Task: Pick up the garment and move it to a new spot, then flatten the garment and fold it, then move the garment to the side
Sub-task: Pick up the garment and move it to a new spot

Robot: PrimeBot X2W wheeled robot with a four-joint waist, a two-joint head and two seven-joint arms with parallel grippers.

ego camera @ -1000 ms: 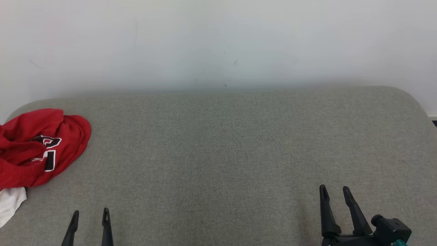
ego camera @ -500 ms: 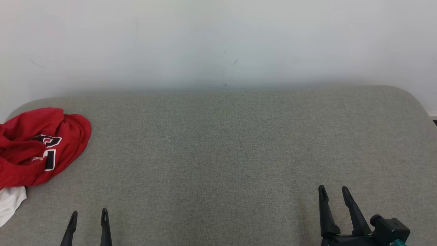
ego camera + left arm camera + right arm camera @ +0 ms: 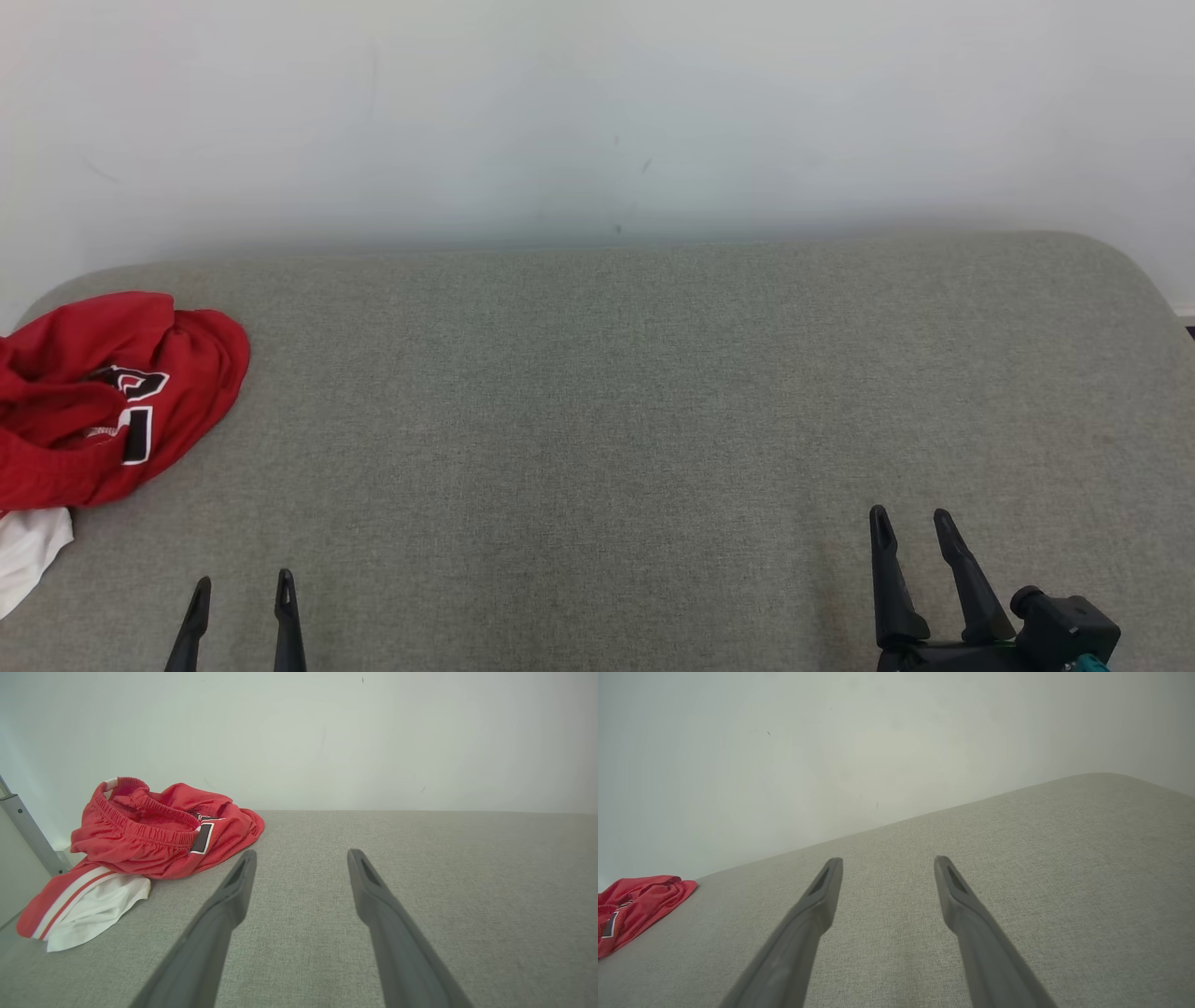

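So the garment [image 3: 121, 401] looks like a pair of thin red mesh shorts. It's bunched in a heap at the far left end of the grey cushion [image 3: 597, 420], close to the rounded left edge and well apart from both grippers. We'd guess it's light, floppy and a bit slick, so it will sag and drag rather than lift as one piece. A shallow pinch on a single fold could easily slip out. The gathered elastic waistband [image 3: 140, 823] stands up on top of the pile, and it's the thickest, firmest part, so that's where we'd take hold. There's a white panel [image 3: 28, 551] poking out underneath on the near side, and we can't tell if it's the same piece or a second one, so watch for it tagging along. The left gripper [image 3: 245, 581] is the nearer one, low at the front with its fingers spread and nothing between them. The right gripper [image 3: 909, 513] is the same way, spread and empty, over at the right end. For edges, the cushion drops off just left of the heap, a metal post [image 3: 28, 830] stands beyond that, and the wall [image 3: 597, 112] runs along the back. The middle and right are all bare fabric, so there's loads of room to spread out and fold.
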